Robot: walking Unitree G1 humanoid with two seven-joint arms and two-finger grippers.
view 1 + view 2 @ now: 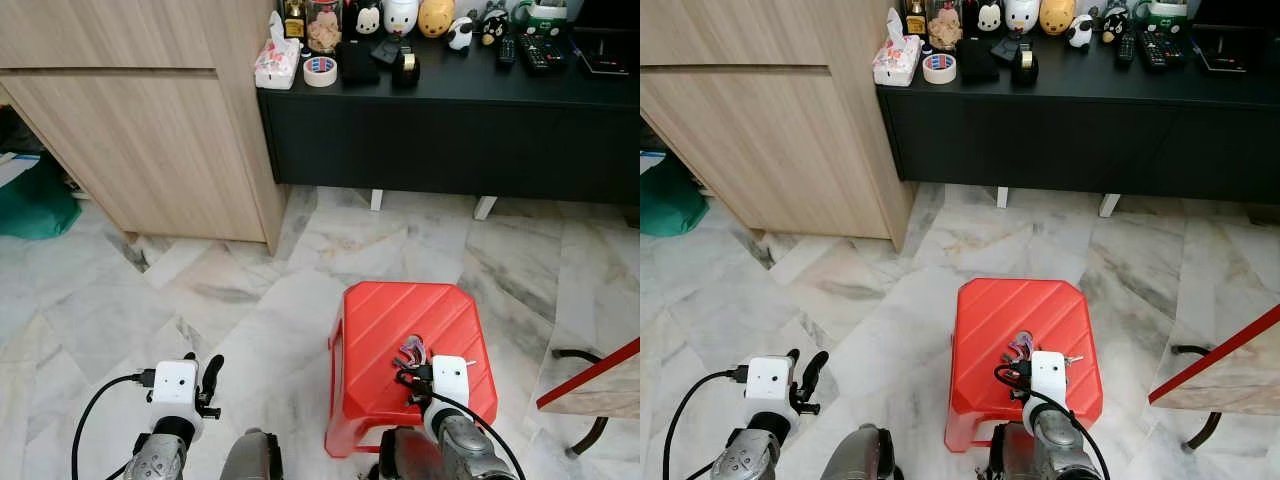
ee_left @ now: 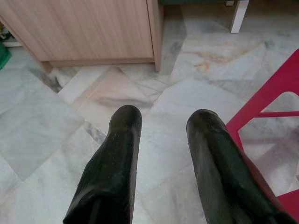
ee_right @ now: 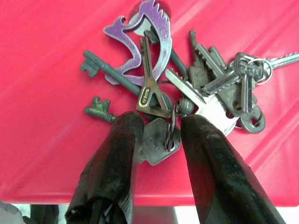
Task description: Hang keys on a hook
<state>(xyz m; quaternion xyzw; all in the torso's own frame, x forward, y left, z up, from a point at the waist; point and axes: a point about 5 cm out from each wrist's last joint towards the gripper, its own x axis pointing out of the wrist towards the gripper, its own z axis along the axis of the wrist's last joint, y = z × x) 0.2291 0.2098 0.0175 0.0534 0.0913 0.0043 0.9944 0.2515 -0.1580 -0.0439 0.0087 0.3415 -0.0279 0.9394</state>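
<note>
Nearest, right end effector (image 3: 156, 135) down over the keys (image 3: 187, 88), fingers (image 3: 117, 154) parted with a silvery key head and a small ring lying in the gap, tips resting on the bunch but not clenched on it. Keys spread flat on the red stool (image 1: 390, 320), toward its near edge: a purple fish-shaped charm (image 3: 140, 42), long dark old-style keys, a brass-headed key, several steel keys on a ring. Just beside, at the robot's lower left, left end effector (image 2: 161, 135) well above the marble floor (image 1: 200, 290), fingers (image 2: 117, 158) spread apart, nothing between them, a corner of the stool at its side. White camera blocks on both wrists, black cables trailing back.

Farther out, pale veined tiles all round the stool. To the right, a slanting red-edged board above a dark curved leg. To the left, something green (image 1: 35, 200) on the floor by a wood cabinet (image 1: 150, 130). Beyond, a black desk (image 1: 450, 130) on white legs against the cabinet's side, carrying a tissue pack (image 1: 277, 62), a tape roll (image 1: 320, 71), a jar, small animal figures (image 1: 436, 16) and remote controls (image 1: 540, 50).
</note>
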